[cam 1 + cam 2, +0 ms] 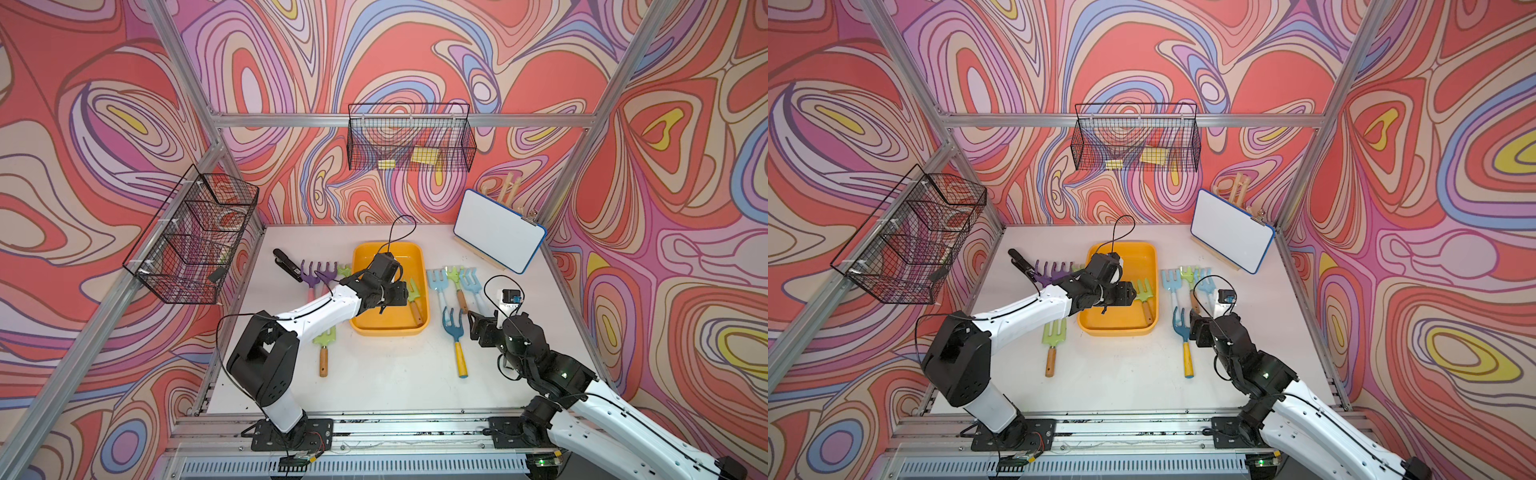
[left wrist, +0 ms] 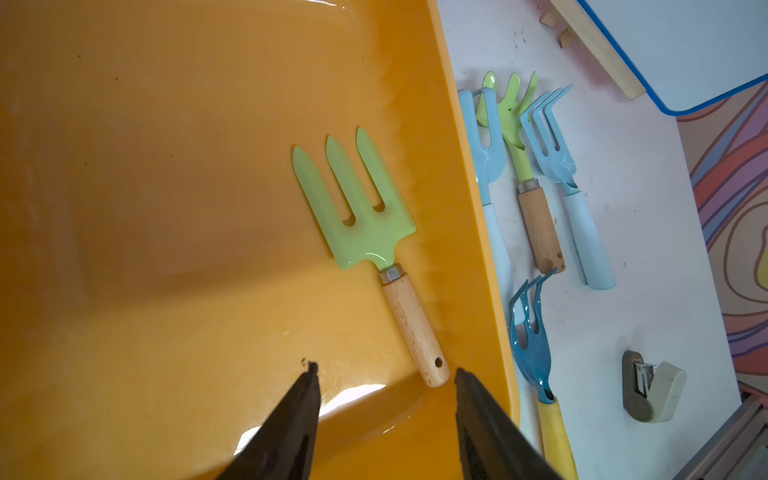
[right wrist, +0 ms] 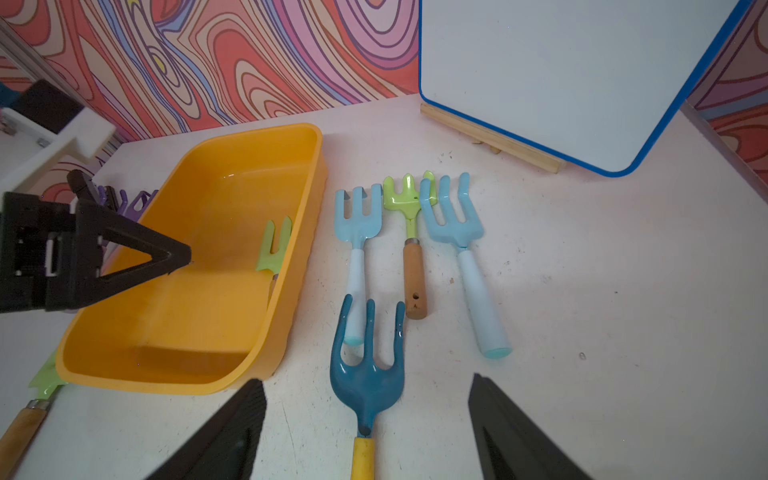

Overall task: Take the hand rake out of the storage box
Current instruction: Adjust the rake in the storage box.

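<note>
Hand rake [image 2: 365,232] handle end nr left gripper [image 2: 386,368].

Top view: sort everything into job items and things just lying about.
Job: box; rake lying in it; left pincer, open near that rake's handle end.

Lying about: teal rake; pale blue rakes; purple rakes; green rakes outside the box; whiteboard; stapler.
</note>
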Motion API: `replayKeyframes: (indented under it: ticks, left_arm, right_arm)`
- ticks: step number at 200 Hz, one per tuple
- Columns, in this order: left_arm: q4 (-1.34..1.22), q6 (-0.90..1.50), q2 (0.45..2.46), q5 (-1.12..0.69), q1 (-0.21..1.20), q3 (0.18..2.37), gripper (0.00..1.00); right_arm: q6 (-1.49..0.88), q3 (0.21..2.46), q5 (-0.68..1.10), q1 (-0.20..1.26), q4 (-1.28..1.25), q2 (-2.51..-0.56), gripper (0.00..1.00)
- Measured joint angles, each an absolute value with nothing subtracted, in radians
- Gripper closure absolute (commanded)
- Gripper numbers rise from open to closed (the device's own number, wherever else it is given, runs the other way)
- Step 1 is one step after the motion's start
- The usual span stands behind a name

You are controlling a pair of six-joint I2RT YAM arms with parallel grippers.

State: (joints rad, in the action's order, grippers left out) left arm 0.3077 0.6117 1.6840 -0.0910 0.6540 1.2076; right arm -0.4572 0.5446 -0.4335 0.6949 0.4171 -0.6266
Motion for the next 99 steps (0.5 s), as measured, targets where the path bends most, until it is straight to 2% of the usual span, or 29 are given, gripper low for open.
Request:
replayKeyframes:
  ticks: [99]
  left_arm:
    - [0.312, 0.658, 1.793, -0.064, 0.705, 1.264, 0.48]
  right_arm:
    - [-0.458, 0.537, -0.422, 0.695, 0.413, -0.583, 0.18]
